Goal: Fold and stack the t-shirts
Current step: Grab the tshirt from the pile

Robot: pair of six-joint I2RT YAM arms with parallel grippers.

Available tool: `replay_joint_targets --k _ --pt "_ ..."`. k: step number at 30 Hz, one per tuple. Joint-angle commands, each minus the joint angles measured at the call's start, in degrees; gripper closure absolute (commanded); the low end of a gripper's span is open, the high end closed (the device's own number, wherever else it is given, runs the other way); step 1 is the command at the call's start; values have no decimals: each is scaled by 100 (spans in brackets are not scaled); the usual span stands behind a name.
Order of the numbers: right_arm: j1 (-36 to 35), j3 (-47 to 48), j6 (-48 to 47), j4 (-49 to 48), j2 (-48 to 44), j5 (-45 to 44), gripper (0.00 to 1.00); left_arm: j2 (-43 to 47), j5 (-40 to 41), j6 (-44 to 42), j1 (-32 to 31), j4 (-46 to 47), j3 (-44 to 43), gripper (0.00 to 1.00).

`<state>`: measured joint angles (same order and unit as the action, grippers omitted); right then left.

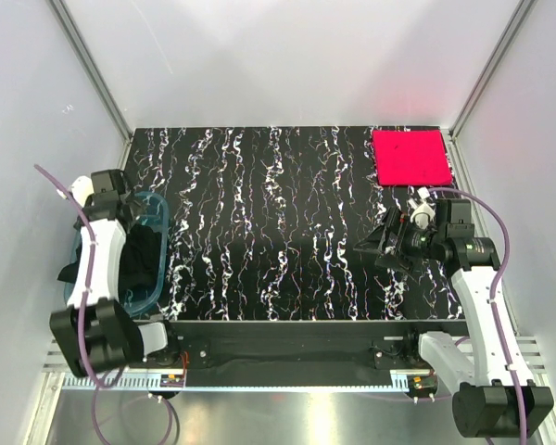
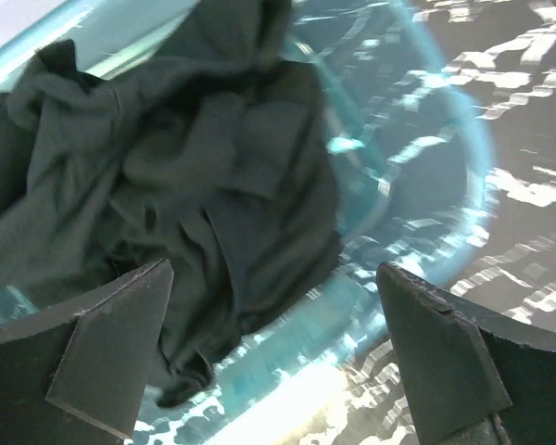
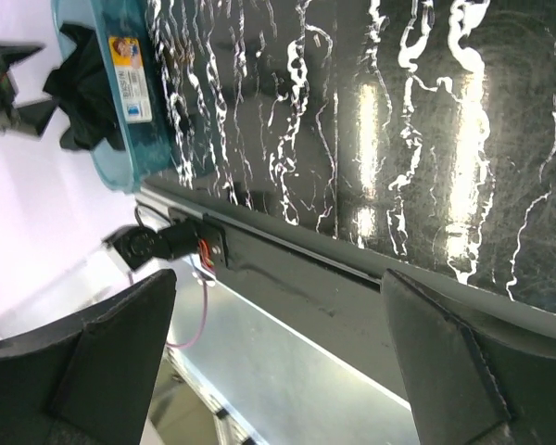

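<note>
The black t-shirt (image 1: 141,257) lies crumpled in a translucent blue tub (image 1: 159,222) at the table's left edge. In the left wrist view it is a bunched heap (image 2: 185,176) filling the tub (image 2: 435,158). My left gripper (image 1: 128,221) hangs over the tub, open and empty (image 2: 273,348), just above the cloth. The pink-red t-shirt (image 1: 410,157) lies as a neat folded square at the far right corner. My right gripper (image 1: 377,247) hovers over the table's right side, in front of the pink-red shirt, open and empty (image 3: 278,357). The right wrist view shows the tub (image 3: 134,139) and black shirt (image 3: 85,102) far off.
The black marbled table (image 1: 278,232) runs between the tub and the pink-red shirt. White enclosure walls stand close on the left, right and back. The table's near edge and a metal rail (image 3: 287,278) show in the right wrist view.
</note>
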<state>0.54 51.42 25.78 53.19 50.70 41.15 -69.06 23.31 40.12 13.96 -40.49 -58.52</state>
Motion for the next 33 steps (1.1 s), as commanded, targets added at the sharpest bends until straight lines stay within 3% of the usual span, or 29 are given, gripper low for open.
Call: replay_joint_targets --k 1,3,5,9,11,12,13,14,15,16,22,28,33 --pt "-194 439 -424 218 28 -159 0 -685 -89 -486 318 216 -335 1" --pt "-203 492 -504 244 28 -264 0 -977 -72 -706 441 505 -379 1" --pt "-212 545 -565 280 45 -282 0 -1484 -597 -961 686 979 -405 1" --pt "-229 606 -600 332 98 -423 0 -2453 -459 -1111 828 543 -1071 1" --pt "-221 641 -600 376 116 -467 0 -2717 -381 -1426 863 472 -1257 11" --pt "-221 659 -600 385 125 -528 0 -2710 -293 -1506 863 489 -1319 21" --pt "-229 676 -600 403 133 -537 0 -2649 -231 -1559 863 481 -1389 46" --pt "-221 677 -574 403 125 -555 0 -2596 -248 -1682 855 594 -1416 57" --pt "-221 633 -565 377 116 -555 0 -2386 -292 -1744 863 638 -1442 93" --pt "-221 615 -548 359 125 -555 0 -2289 -318 -1640 837 526 -1582 100" --pt "-247 483 -442 315 300 -493 0 -964 -433 -727 461 -141 -1662 100" --pt "-554 448 -320 236 564 -537 0 258 -581 -155 -339 -811 -2961 100" --pt "-642 527 -65 122 722 -809 3 910 -2223 128 -709 -321 -3885 100"
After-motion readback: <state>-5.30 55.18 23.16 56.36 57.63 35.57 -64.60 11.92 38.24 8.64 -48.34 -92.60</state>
